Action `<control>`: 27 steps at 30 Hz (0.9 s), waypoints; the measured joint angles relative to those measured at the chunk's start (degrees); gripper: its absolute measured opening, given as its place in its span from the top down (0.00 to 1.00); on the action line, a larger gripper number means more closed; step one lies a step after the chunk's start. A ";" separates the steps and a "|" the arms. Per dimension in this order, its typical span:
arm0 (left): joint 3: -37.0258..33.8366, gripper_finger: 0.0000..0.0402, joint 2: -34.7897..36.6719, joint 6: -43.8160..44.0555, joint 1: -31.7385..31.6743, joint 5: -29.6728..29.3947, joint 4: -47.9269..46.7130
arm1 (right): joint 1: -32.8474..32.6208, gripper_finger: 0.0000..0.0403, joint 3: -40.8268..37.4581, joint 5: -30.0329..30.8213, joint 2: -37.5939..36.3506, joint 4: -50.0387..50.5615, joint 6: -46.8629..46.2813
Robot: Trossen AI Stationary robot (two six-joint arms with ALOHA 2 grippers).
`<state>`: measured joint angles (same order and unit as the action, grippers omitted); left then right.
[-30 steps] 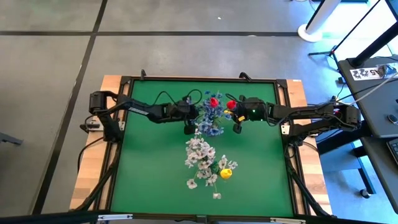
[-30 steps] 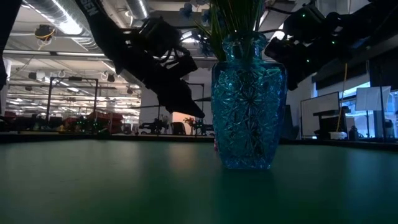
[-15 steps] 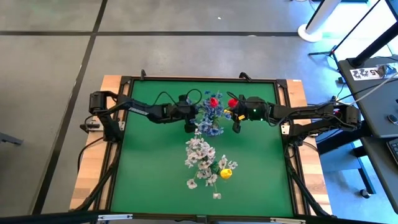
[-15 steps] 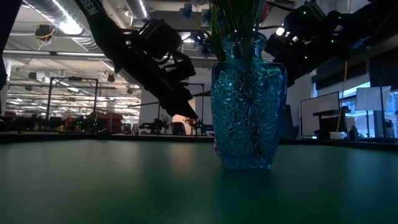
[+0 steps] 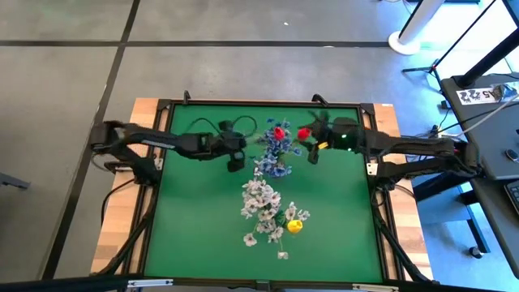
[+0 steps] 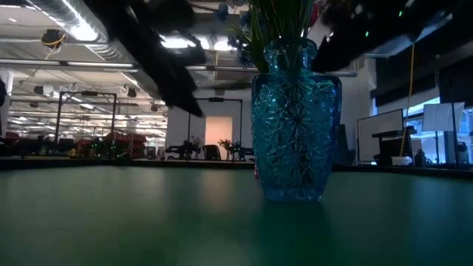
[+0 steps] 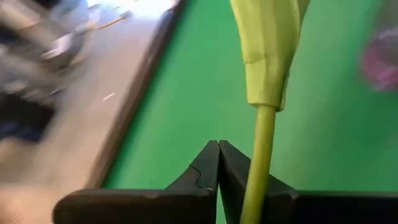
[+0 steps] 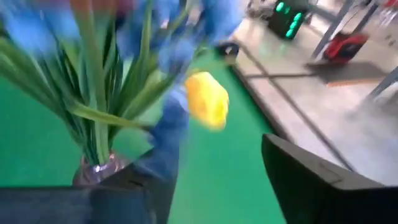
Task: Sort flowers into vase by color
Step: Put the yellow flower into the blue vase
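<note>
A blue cut-glass vase (image 6: 295, 125) stands at the table's far middle and holds blue sprays (image 5: 274, 154) and two red blooms (image 5: 279, 132). A yellow bloom (image 8: 205, 99) hangs at the bouquet's right side. My left gripper (image 5: 236, 162) is shut, left of the vase and above the table. A green stem with a closed yellow tulip head (image 7: 267, 56) runs between its fingers. My right gripper (image 8: 217, 155) stands open, raised to the right of the vase (image 5: 311, 154). White sprays (image 5: 261, 203) and a yellow tulip (image 5: 296, 226) lie flat on the green mat nearer the front. My left gripper holds the green stem between its shut fingers.
The raised black frame (image 5: 147, 109) borders the green mat on all sides. Bare mat lies to the left (image 5: 195, 219) and right (image 5: 340, 219) of the flowers on the table. Cables loop from both arms.
My left gripper has risen and drawn back from the vase toward the table's left edge. My right gripper has risen. The vase and the flowers on the mat have kept their places.
</note>
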<state>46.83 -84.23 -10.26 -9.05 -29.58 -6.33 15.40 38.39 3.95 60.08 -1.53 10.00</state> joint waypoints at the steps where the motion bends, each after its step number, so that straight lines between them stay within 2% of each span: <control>1: 0.00 1.00 2.89 0.55 -0.11 -2.93 -4.06 | 0.00 0.41 0.72 0.16 -1.68 1.65 0.47; 5: -2.14 1.00 17.71 4.94 -0.44 -10.30 -15.21 | -0.07 0.36 1.18 -0.20 -9.54 5.76 0.06; 8: -6.09 1.00 31.93 9.66 1.44 -8.11 -13.33 | -0.30 0.36 0.48 -4.26 -14.12 7.02 -3.22; 10: -10.30 1.00 40.59 10.15 3.88 -1.70 -4.45 | -1.88 0.37 -2.05 -7.18 -16.14 5.18 -4.94; 12: -15.30 1.00 47.73 9.98 6.74 6.30 6.80 | -4.74 0.39 -4.71 -8.84 -16.85 -0.73 -5.91; 15: -21.29 1.00 54.13 10.15 11.08 14.06 24.38 | -9.81 0.42 -7.70 -8.67 -16.45 -10.11 -7.01; 17: -23.13 1.00 54.78 10.14 14.26 17.31 33.32 | -13.83 0.43 -8.04 -6.42 -15.24 -16.33 -7.43; 20: -22.38 1.00 51.35 7.66 18.62 20.47 41.57 | -19.59 0.43 -7.35 -2.65 -12.26 -24.43 -6.51; 23: -17.40 1.00 44.75 3.71 21.79 22.35 46.59 | -24.02 0.44 -3.95 0.58 -8.81 -27.53 -3.26; 27: -8.44 1.00 33.75 1.17 25.29 29.17 51.17 | -28.09 0.44 1.66 2.86 -4.35 -26.99 -0.71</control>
<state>38.39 -50.48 -9.10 16.24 -0.41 44.84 -12.69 40.05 6.81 55.72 -28.52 9.29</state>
